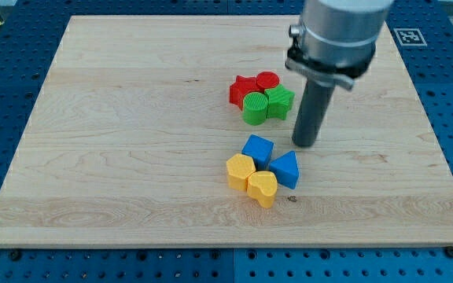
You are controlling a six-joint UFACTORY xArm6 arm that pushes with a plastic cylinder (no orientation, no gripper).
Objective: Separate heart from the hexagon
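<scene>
A yellow heart (pixel 263 188) lies at the bottom of a lower cluster, touching a yellow hexagon (pixel 240 170) on its upper left. A blue cube (pixel 257 149) and a blue triangular block (pixel 285 169) touch them from above and from the right. My tip (pixel 305 144) stands on the board just right of the blue cube and above the blue triangular block, a short gap from both.
An upper cluster sits left of the rod: a red star (pixel 241 90), a red cylinder (pixel 267 80), a green cylinder (pixel 254 108) and a green star (pixel 280 101). The wooden board (pixel 116 157) lies on a blue perforated table.
</scene>
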